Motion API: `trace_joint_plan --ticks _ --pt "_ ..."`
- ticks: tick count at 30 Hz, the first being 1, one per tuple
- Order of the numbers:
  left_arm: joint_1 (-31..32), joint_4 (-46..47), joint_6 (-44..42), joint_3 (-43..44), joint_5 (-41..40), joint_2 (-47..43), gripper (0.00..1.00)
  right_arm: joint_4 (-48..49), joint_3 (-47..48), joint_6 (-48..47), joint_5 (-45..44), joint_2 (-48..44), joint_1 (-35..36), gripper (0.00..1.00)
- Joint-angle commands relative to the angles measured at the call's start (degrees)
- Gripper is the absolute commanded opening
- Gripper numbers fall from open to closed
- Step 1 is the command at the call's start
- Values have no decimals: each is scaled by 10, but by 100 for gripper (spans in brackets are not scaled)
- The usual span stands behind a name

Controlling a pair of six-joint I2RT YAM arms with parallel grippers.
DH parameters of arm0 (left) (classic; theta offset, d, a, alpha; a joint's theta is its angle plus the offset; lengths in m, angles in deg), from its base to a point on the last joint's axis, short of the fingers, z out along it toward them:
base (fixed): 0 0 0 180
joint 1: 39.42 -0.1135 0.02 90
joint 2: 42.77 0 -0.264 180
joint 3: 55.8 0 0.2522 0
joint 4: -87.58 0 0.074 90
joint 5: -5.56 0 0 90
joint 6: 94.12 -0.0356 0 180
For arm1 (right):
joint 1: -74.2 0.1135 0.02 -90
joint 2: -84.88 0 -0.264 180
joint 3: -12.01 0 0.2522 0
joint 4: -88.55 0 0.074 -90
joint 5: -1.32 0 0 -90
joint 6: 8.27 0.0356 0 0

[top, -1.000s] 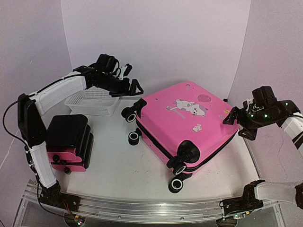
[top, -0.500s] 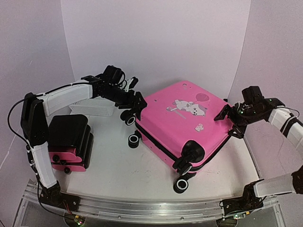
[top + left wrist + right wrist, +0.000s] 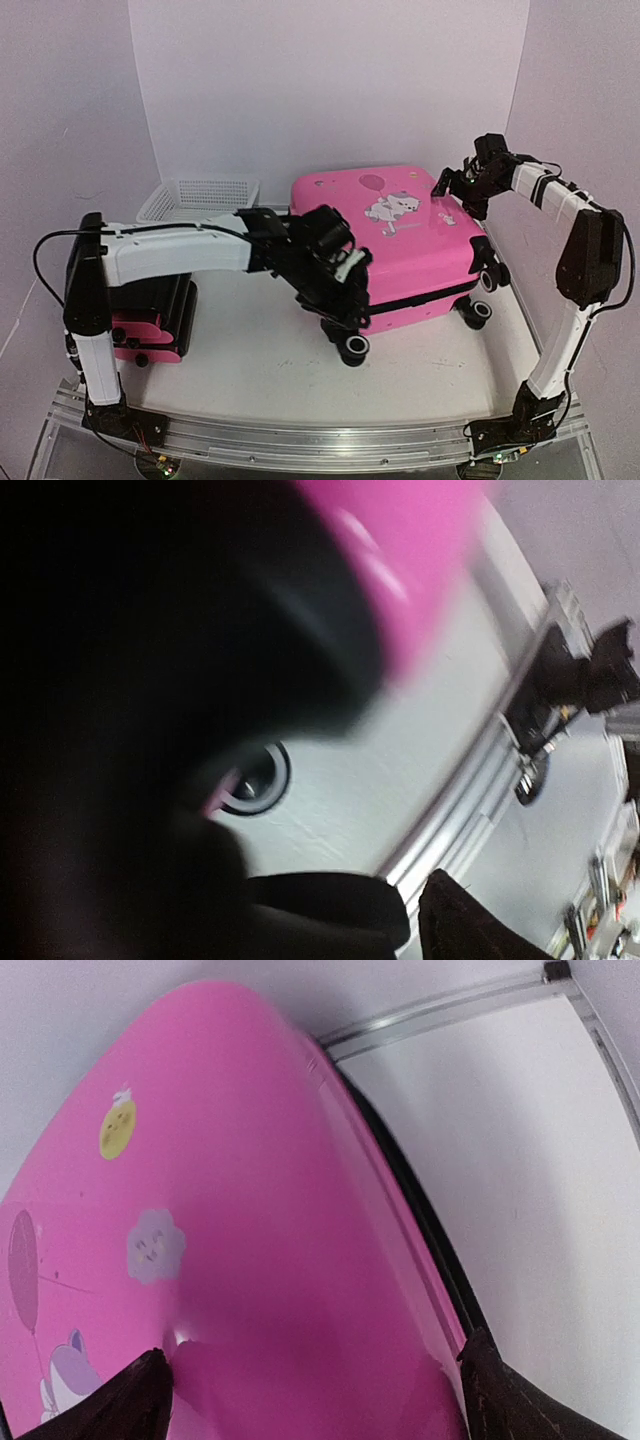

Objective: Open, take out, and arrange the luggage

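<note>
The luggage point(image 3: 400, 235) is a glossy pink hard-shell suitcase with cartoon stickers. It lies flat and closed in the middle right of the table, with its black wheels point(image 3: 352, 346) towards the front. My left gripper point(image 3: 345, 285) is low against its front left corner, beside a wheel point(image 3: 255, 780). The left wrist view is dark and blurred; the fingers point(image 3: 330, 910) show a wide gap with nothing between them point(image 3: 415, 905). My right gripper point(image 3: 450, 190) hovers wide open over the shell's back right corner point(image 3: 300, 1260), with its fingertips point(image 3: 140, 1400) on either side.
A smaller black-and-pink case point(image 3: 150, 305) stands at the left, under my left arm. A white mesh basket point(image 3: 200, 198) sits at the back left against the wall. The metal rail point(image 3: 300, 440) runs along the table's front edge.
The suitcase has turned and slid toward the back. My left arm swung from the basket side round to its front left corner. My right gripper moved up to the back right corner.
</note>
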Motion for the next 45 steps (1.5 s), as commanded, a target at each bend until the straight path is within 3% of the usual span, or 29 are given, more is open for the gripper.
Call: trace_joint_plan --ticks 1,6,10,13,20,23,28,32,36,41,45 --pt "70 118 -36 71 135 14 81 -86 18 -59 65 -26 76 98" --pt "68 84 -95 41 48 -73 98 -191 26 -105 -101 -99 75 98" --pt "35 53 -109 33 10 -124 100 -215 -25 -102 -150 -177 76 98" --pt "-19 47 -104 15 5 -153 99 -220 -80 -86 -141 -228 100 98" --pt "-196 35 -98 7 -3 -164 99 -179 -209 3 -22 -292 237 98" --pt "-262 34 -94 31 7 -130 99 -76 -289 68 8 -370 238 98" --pt "-328 35 -90 93 34 -54 99 -57 -302 87 -27 -384 204 98" --pt "-337 31 -110 156 62 20 99 -9 -334 118 60 -354 122 98" --pt "-337 27 -106 185 107 66 96 50 -345 142 95 -328 107 98" --pt "-313 26 -102 133 121 58 87 61 -321 136 101 -282 75 98" --pt "-255 31 -94 61 113 19 84 63 -287 103 132 -232 16 98"
